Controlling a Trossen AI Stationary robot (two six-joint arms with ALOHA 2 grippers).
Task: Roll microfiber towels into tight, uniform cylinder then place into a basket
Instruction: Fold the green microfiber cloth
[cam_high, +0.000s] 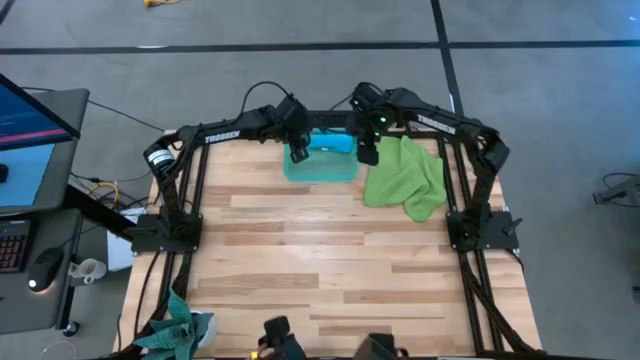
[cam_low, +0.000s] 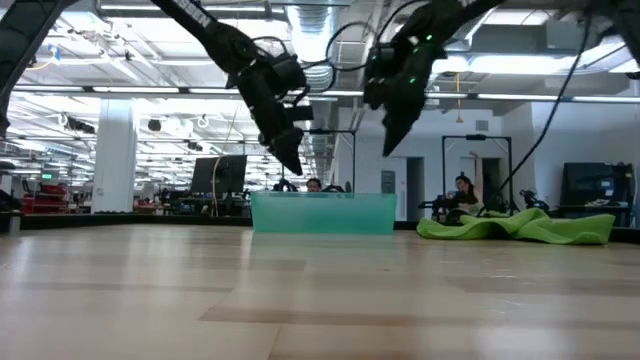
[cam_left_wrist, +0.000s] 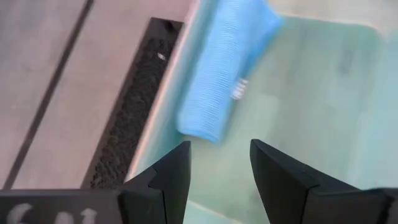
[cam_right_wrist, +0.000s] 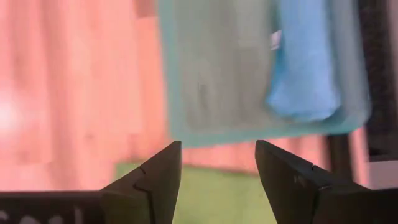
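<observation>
Sat at far edge of wood-plank table (cam_high: 330, 250): see-through teal basket (cam_high: 320, 166), low walls, w/ ribbed sky-blue towel (cam_left_wrist: 227, 68) rolled into cylinder inside along far wall. Lay crumpled just right of it: lime green towel (cam_high: 408, 178), unrolled. Hovered above basket w/ fingers parted, empty: left gripper (cam_left_wrist: 219, 168) and right gripper (cam_right_wrist: 217, 168). Shown best by wrist views: roll's white tag (cam_left_wrist: 239, 90).

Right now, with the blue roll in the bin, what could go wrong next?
The lime green microfiber towel lies crumpled beside the see-through teal plastic basket, so it may roll unevenly. The rolled sky-blue towel could loosen. Both open grippers, left and right, hover close and might collide.
</observation>
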